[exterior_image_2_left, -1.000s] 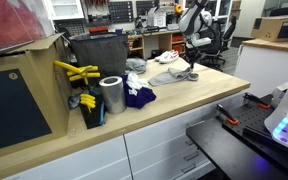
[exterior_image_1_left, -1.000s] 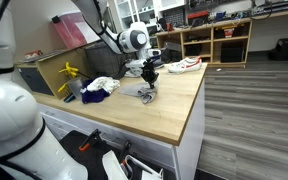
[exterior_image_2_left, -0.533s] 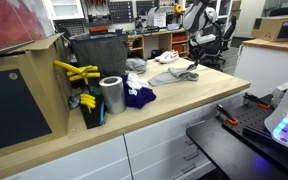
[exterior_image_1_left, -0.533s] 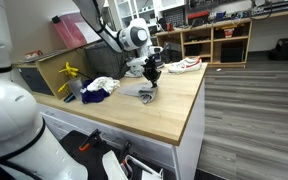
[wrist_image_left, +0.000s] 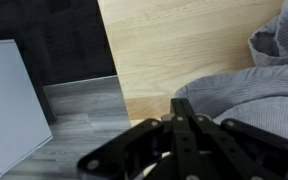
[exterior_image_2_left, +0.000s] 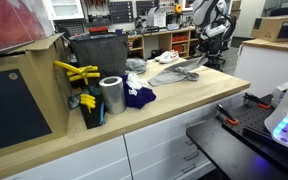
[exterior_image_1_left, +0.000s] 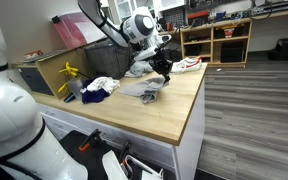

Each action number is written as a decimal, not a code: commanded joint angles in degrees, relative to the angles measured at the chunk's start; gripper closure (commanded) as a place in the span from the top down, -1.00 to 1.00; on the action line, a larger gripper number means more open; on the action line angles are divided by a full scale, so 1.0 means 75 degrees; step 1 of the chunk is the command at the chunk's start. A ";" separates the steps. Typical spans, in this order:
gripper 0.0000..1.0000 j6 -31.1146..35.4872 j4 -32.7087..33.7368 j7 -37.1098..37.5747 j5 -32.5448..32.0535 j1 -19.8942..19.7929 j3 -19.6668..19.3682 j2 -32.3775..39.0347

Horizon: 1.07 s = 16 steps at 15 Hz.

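Grey cloth [exterior_image_1_left: 147, 92]: soft ribbed knit, pale grey and rumpled. One end lies on the counter [exterior_image_1_left: 169, 115] near its middle, and the other end rises to the pincer.
Pincer [exterior_image_1_left: 165, 70]: clenched on the raised edge of the grey cloth, above the counter's edge. In the wrist view the fingers [wrist_image_left: 184, 118] meet with the fabric right behind them.
Hard to see: the fingers are dark and blurred in the wrist view and hide the exact pinch point. In an exterior view the pincer [exterior_image_2_left: 208, 48] is small against cluttered shelves [exterior_image_2_left: 159, 40].
Cut off: a second grey fold [wrist_image_left: 276, 35] runs out of the wrist view's corner.
Containers: dark bin [exterior_image_2_left: 96, 55] at the counter's back, contents not visible. Metal can [exterior_image_2_left: 111, 95] stands upright, inside not visible.
Nearby: blue cloth [exterior_image_2_left: 138, 97] and white cloth [exterior_image_1_left: 104, 84] lie on the counter, well apart from the pincer.
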 commanded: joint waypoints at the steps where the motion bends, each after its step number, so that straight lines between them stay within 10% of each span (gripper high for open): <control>1: -1.00 0.0001 -0.0184 0.0084 -0.0544 0.0004 0.0038 -0.0413; 11: -1.00 -0.0154 0.0521 -0.3189 0.0171 -0.0270 0.0999 -0.0217; 16: -1.00 -0.0224 0.0887 -0.3082 -0.0907 -0.0120 0.0809 -0.0022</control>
